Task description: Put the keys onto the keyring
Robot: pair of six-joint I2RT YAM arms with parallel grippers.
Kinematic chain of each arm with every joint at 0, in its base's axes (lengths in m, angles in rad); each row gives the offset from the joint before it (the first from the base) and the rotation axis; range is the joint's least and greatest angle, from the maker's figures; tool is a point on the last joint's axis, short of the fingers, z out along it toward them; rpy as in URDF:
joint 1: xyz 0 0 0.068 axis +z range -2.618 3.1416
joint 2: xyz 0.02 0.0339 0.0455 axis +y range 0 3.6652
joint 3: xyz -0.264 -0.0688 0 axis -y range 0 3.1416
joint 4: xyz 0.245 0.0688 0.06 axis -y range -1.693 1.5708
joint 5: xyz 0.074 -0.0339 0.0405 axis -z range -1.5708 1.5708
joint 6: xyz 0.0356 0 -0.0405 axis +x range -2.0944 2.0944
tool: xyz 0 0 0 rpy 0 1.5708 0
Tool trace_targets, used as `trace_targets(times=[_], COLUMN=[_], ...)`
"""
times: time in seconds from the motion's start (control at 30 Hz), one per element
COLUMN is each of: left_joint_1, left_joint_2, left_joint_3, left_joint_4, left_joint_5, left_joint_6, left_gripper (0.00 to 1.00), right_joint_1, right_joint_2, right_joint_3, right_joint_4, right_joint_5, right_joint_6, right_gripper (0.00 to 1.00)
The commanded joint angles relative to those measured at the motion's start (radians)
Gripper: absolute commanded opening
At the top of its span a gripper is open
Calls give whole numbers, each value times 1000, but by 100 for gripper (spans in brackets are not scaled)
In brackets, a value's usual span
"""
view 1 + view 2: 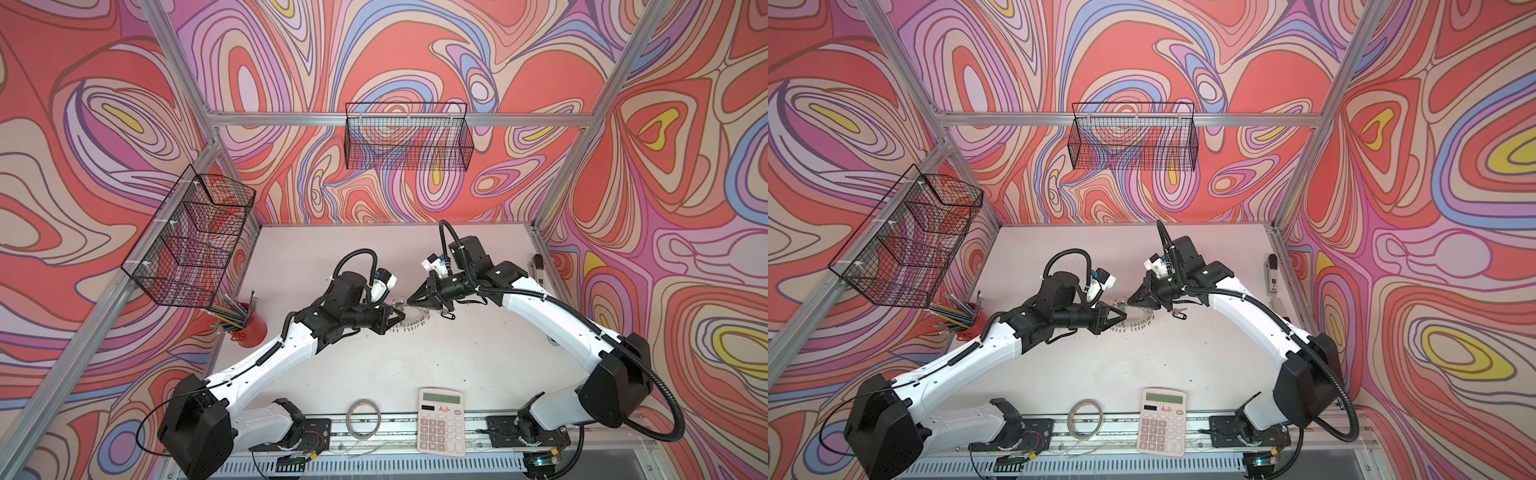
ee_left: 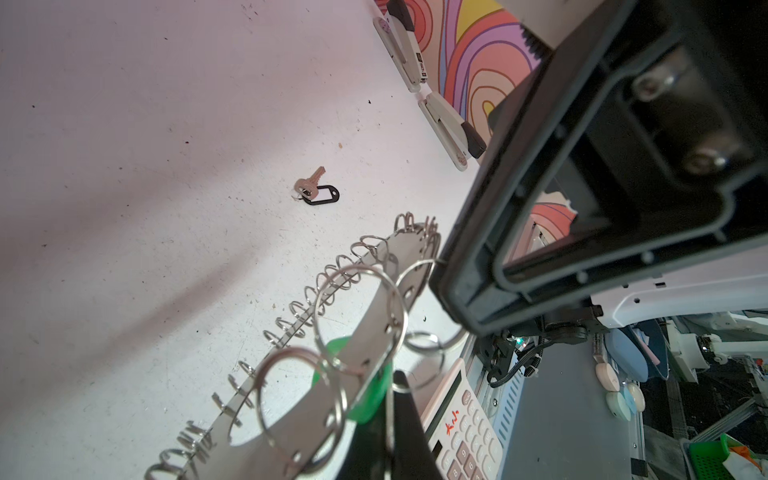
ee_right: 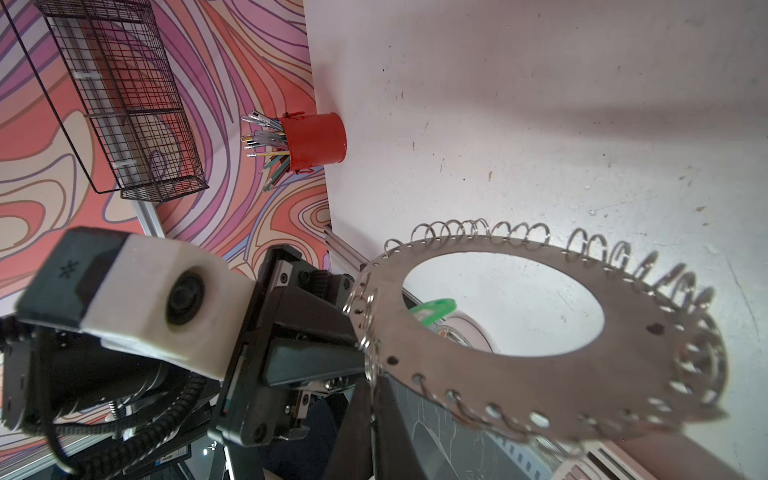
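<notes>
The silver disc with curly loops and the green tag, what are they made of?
The flat silver disc with wire loops looks like thin sheet metal, maybe steel: grey, dull shine, punched holes. The green oval tag looks like plastic: bright colour, smooth glossy surface.

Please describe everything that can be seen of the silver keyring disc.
The keyring is a flat silver disc with a large round hole. Small holes along its rim carry many wire rings. It is held tilted above the table. The shut right gripper pinches its rim, and the shut left gripper meets the rim. A green tag shows through the hole.
</notes>
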Motion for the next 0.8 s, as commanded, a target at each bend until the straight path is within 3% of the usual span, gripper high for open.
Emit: trace_targets(times=[0.0,0.63,0.77], left_joint_1=[0,15,15], left_joint_2=[-23,3,4], left_joint_3=[-19,-5,4], left_joint_4=[-39,-74,-86], left_joint_5=[-21,-1,0], left_joint_6=[-1,-5,-4], left_gripper=[2,2,10], right_joint_1=[-9,-24,-25], right_joint_2=[-8,38,43], right_joint_3=[43,113,117], right_joint_4=[-42,-168,-167], right_joint_5=[-11,-33,-35], right_joint_6=[-44,-175,-176], right_gripper=[0,0,0])
